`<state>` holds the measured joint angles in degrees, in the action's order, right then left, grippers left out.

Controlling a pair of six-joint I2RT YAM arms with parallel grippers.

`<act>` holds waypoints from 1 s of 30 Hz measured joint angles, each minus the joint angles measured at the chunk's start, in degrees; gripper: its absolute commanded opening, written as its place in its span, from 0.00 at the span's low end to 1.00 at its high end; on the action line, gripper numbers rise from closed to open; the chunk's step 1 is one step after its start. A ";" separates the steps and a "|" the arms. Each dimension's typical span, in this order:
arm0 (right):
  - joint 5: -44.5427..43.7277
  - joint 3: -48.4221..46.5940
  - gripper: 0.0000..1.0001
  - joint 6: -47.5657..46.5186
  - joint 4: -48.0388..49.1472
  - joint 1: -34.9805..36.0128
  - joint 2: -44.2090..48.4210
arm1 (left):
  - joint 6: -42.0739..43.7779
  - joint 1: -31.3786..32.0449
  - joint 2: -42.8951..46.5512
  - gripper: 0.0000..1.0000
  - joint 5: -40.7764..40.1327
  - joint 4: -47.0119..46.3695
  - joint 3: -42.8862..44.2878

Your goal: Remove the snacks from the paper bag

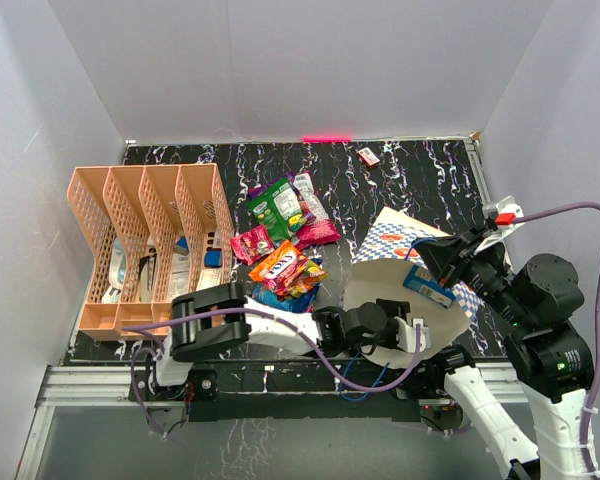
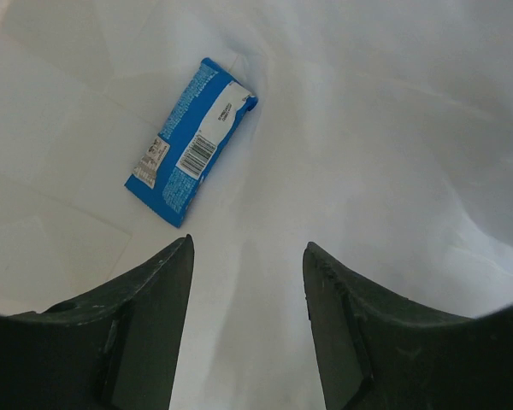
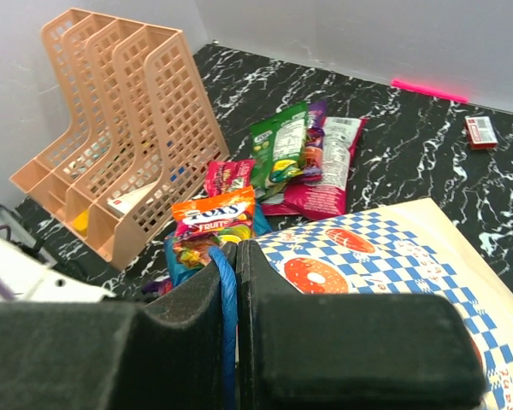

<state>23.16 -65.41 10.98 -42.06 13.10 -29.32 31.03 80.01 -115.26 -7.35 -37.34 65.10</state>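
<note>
From above, the paper bag point(image 1: 398, 236) lies on its side at about 4 o'clock on the table point(image 1: 430, 175), with its white inside facing the arms. One blue packet point(image 1: 427, 285) lies in it. The other snacks point(image 1: 285, 235) sit in a loose heap outside, at 9 o'clock from the bag and just beside the peach organizer point(image 1: 145, 240). The left gripper point(image 1: 408, 328) reaches into the bag's mouth from 8 o'clock. The right gripper point(image 1: 435, 256) sits at the bag's upper edge, at 2 o'clock. A small red box point(image 1: 368, 156) lies well apart at 12 o'clock.

In the left wrist view we see only the bag's white lining. The left gripper point(image 2: 248, 248) has its jaws spread with nothing between them. The blue packet point(image 2: 191, 141) lies flat at 11 o'clock from the fingertips, apart from them, barcode side up.

In the right wrist view the right gripper point(image 3: 237, 248) is clenched on the blue cord handle point(image 3: 228, 316). The chequered outside of the bag spreads toward 4 o'clock. The cord's lower run leaves the view at the bottom, so we cannot tell where it joins the paper. The heap of snacks lies at 12 o'clock, with an orange packet point(image 3: 214, 213) nearest the fingers. The organizer stands at 10 o'clock.
</note>
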 measured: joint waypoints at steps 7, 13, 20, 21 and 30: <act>4.57 -5.33 0.08 -1.86 -1.95 0.00 -5.31 | 6.21 -3.34 -8.07 0.61 3.30 0.09 6.84; 7.15 -5.33 0.08 -1.95 -2.97 0.00 -5.62 | 10.36 -5.57 -10.27 0.78 5.73 -0.04 10.51; 7.28 -5.33 0.08 -2.29 -3.23 0.00 -5.62 | 17.33 -6.97 -13.20 0.78 8.74 1.62 13.35; 7.28 -5.33 0.08 -2.34 -3.23 0.00 -5.62 | 18.16 -7.02 -14.56 0.78 8.85 1.79 14.64; 7.23 -5.90 0.08 -3.13 -4.59 0.00 -5.81 | 22.53 -7.85 -22.36 0.46 6.54 1.16 24.50</act>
<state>30.39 -71.31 7.86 -46.65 13.10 -35.14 53.56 72.16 -137.62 -0.82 -36.18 89.60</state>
